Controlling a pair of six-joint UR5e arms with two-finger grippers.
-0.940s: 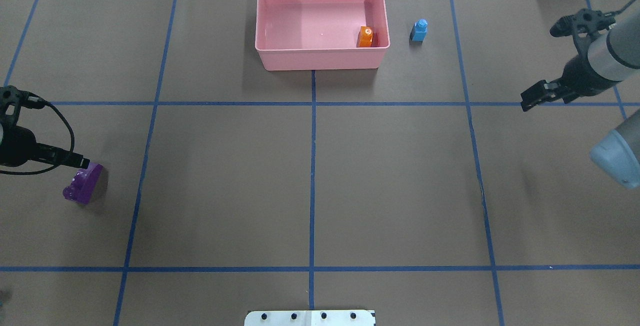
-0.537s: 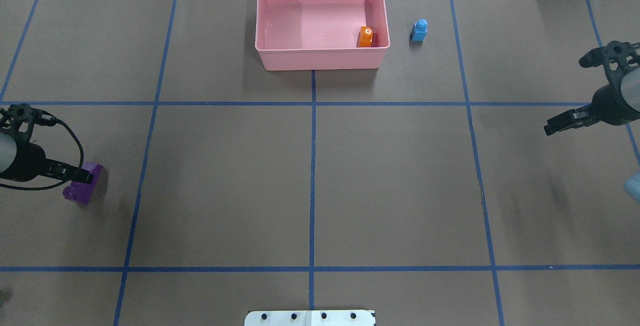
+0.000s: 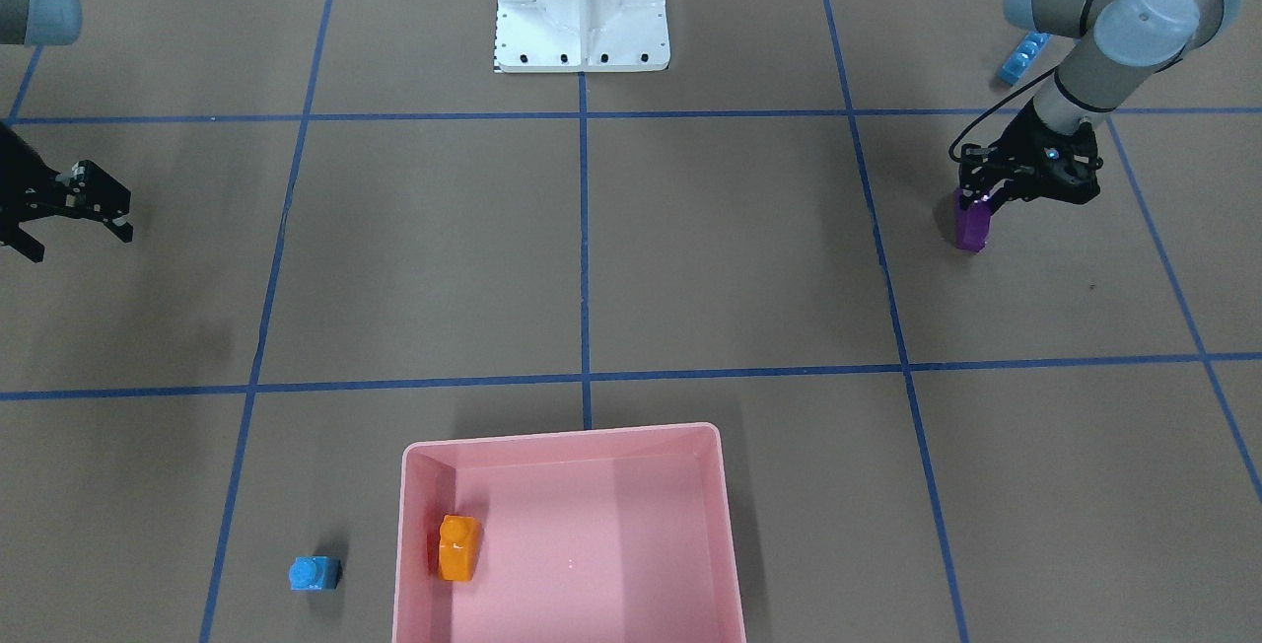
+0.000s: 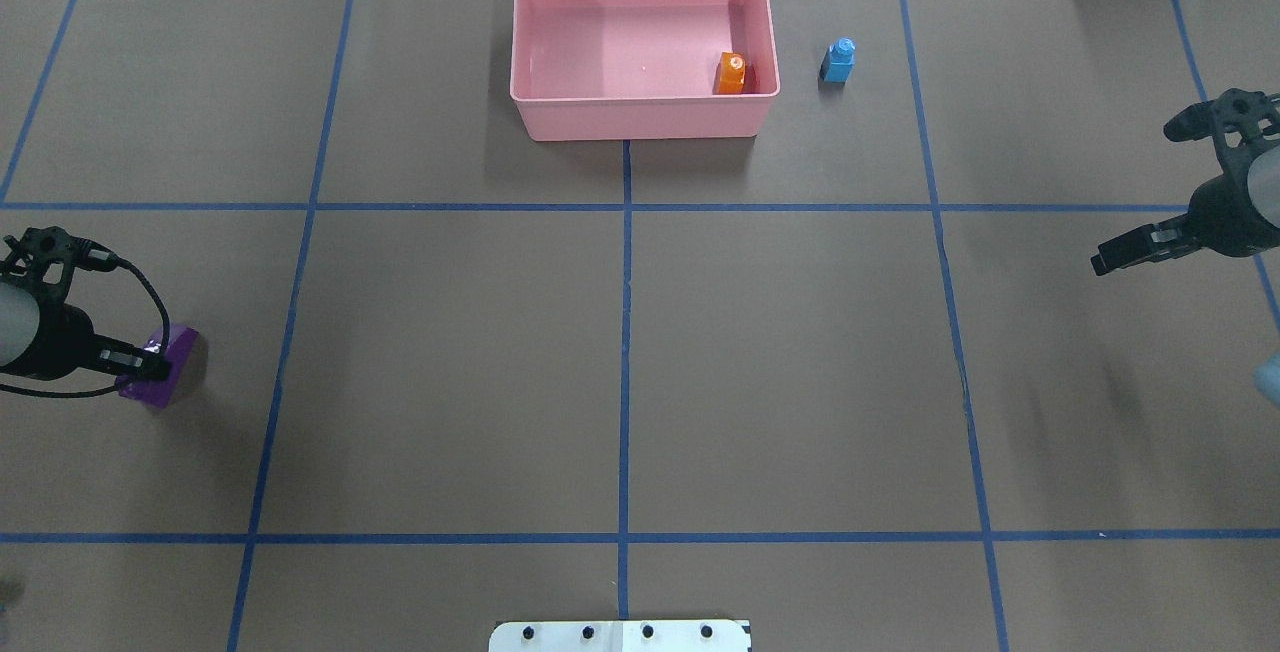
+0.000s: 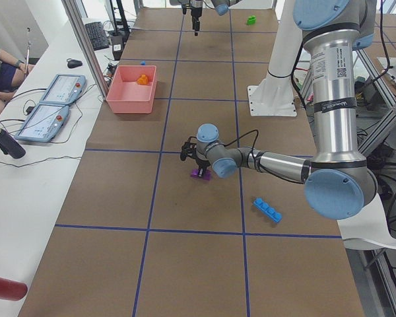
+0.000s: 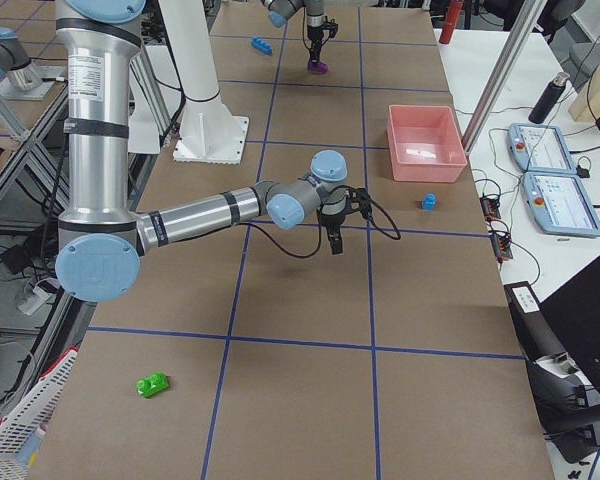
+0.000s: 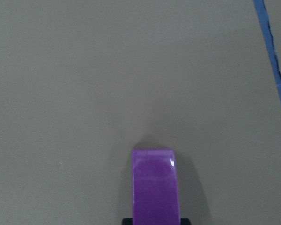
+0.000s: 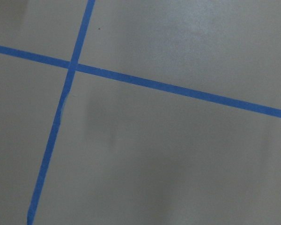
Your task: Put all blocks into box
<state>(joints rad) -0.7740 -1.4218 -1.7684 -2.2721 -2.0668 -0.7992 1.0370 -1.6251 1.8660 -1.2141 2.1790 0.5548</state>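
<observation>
- Purple sloped brick (image 4: 160, 390): low at the table's left end, well apart from the box. Whether it has left the surface cannot be told. The left wrist view shows one narrow glossy face, centred.
- Left gripper (image 4: 155, 367): jaws appear clamped on the brick's upper part. Risk: if a pad bears on the slope, the smooth plastic may twist or slip out during the lift.
- Box (image 4: 640, 120): at the far edge, holding the orange brick (image 4: 732, 74). Risk: the carry is long. A low approach would strike the wall, and an early release would drop the brick outside.
- Small light-blue cube (image 4: 838, 62): near the box's outer wall, where a finger could catch that wall.
- Long light-blue bar (image 3: 1020, 56): near the left arm's elbow, so a wide swing might knock it.
- Right gripper (image 3: 120, 214): jaws apart, empty, off to the side.
</observation>
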